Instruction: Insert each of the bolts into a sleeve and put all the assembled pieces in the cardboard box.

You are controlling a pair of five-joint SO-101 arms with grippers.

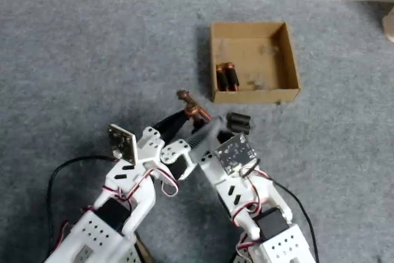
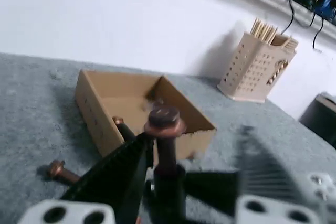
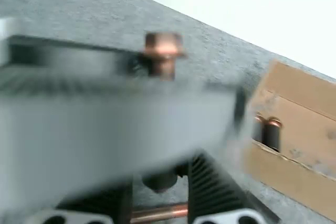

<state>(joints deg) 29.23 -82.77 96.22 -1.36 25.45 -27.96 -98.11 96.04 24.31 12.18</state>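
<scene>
Assemblies (image 1: 226, 77) in box (image 1: 255, 96): two (two loose bolts (image 2: 59, 171))

no readable text, labels, numbers or signs anywhere

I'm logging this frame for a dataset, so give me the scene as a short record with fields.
surface: grey carpet
cardboard box: open, two assembled pieces inside by one wall
upright bolt: head up, shaft in a black sleeve, just outside the box
loose bolts: lying on the carpet beside the box
left gripper: at the upright bolt, open
</scene>
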